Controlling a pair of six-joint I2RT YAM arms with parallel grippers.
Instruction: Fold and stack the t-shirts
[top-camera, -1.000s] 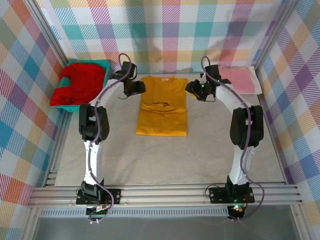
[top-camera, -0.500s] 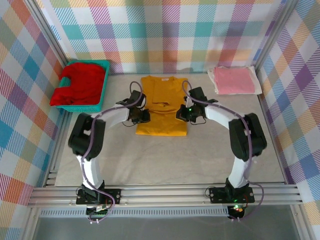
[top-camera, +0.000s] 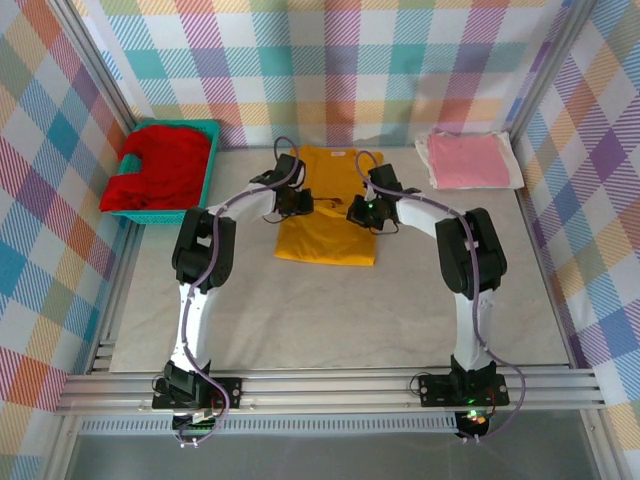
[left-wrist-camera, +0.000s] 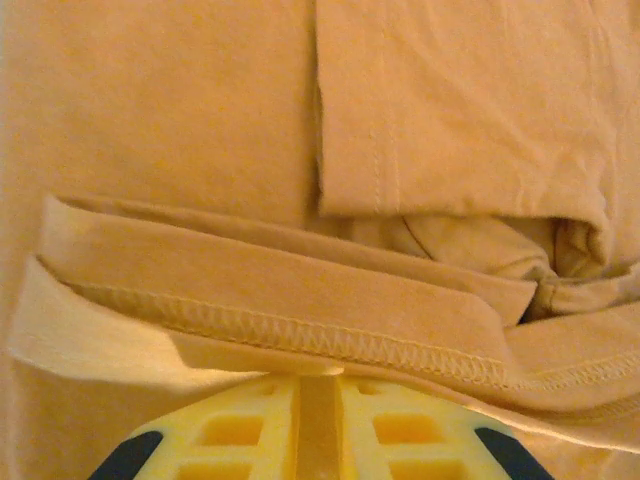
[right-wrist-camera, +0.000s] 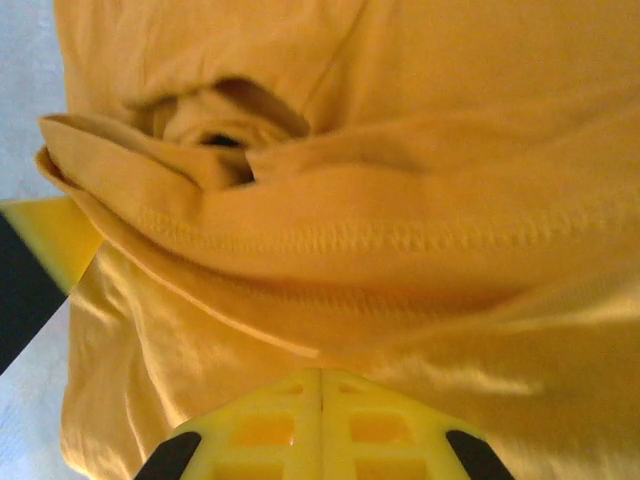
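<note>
mustard-yellow shirt (top-camera: 325, 240) lies mid-table; left gripper (top-camera: 298, 203) and right gripper (top-camera: 362, 212) both pinch its doubled-over hem. the bottom-up fold seems in hand; next, let go of the hem and move down to the shirt's lower sides.

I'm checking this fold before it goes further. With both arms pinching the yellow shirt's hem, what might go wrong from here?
The hem of the yellow t-shirt is bunched in several layers at the left fingers and right fingers, so a layer may slip free mid-fold. The folded-in sleeve beside the hem could get dragged open. In the top view the two grips sit slightly unlevel, so the crease may skew.
</note>
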